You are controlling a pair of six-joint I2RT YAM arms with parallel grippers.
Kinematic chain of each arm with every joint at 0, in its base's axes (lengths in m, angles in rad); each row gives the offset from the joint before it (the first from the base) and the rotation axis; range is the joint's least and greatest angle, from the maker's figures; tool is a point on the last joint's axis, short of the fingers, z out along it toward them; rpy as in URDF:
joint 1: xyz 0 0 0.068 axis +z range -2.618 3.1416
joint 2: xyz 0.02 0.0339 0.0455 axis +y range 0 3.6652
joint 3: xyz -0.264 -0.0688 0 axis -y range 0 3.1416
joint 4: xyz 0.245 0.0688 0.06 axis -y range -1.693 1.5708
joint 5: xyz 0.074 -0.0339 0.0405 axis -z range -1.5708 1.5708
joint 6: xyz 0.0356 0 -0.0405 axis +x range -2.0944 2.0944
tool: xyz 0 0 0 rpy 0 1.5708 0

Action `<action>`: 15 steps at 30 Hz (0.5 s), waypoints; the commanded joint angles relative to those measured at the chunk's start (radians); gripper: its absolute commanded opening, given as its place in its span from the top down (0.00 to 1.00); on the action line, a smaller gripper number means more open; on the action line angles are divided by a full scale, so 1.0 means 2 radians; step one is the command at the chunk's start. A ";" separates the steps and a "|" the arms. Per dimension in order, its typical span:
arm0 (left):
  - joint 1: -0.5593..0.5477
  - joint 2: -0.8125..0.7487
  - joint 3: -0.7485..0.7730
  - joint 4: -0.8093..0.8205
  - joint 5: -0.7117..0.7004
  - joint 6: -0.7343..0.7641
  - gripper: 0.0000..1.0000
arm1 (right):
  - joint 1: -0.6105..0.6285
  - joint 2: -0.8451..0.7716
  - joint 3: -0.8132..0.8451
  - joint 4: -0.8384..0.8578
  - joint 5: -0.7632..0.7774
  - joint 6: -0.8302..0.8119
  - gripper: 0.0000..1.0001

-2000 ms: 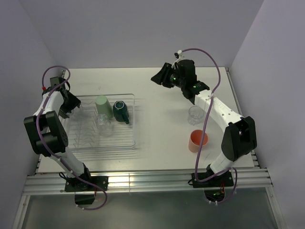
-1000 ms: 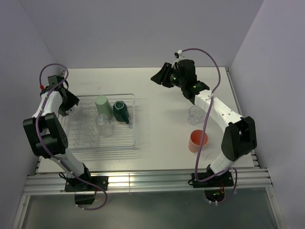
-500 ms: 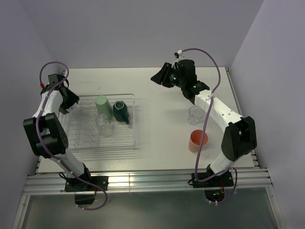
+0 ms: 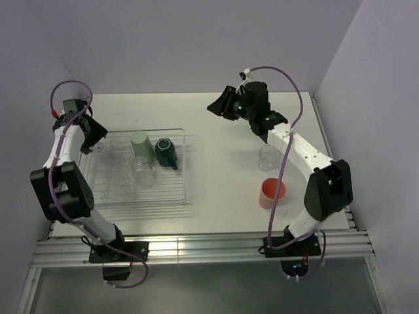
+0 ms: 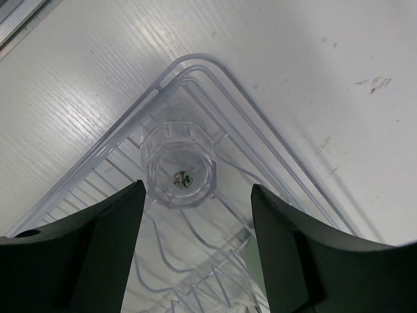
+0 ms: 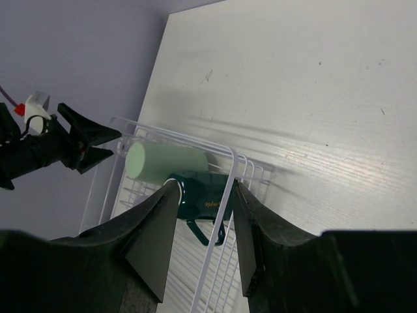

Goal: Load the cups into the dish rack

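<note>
The clear wire dish rack [image 4: 185, 171] holds a pale green tumbler [image 4: 139, 145], a dark teal mug [image 4: 165, 152] and two clear glasses, one in the middle [image 4: 143, 172] and one in the far-left corner [image 4: 102, 150]. My left gripper [image 4: 92, 144] hangs open above that corner. In the left wrist view the corner glass [image 5: 178, 171] stands in the rack's corner [image 5: 215, 72], below the spread fingertips of the gripper [image 5: 197, 194], untouched. My right gripper [image 4: 220, 106] is open and empty, high over the table's far middle. Another clear glass [image 4: 268, 157] and a salmon-pink tumbler [image 4: 272, 193] stand on the table at right.
The right wrist view looks between the open fingers of its gripper [image 6: 204, 189] at the green tumbler [image 6: 166, 163], the teal mug [image 6: 202, 195] and the rack's rim [image 6: 229, 163]. Walls close in at the left, right and back. Aluminium rails run along the near edge.
My left gripper has drawn back toward the far left, away from the glass left in the rack's corner. The right arm has not moved.
</note>
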 commanded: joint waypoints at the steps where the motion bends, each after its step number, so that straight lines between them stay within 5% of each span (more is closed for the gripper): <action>1: -0.002 -0.035 0.010 -0.004 0.005 -0.004 0.27 | -0.002 -0.013 0.002 0.024 -0.005 -0.002 0.54; 15: -0.009 -0.102 0.007 -0.006 0.034 0.002 0.27 | 0.003 -0.016 0.009 0.003 0.017 -0.014 0.54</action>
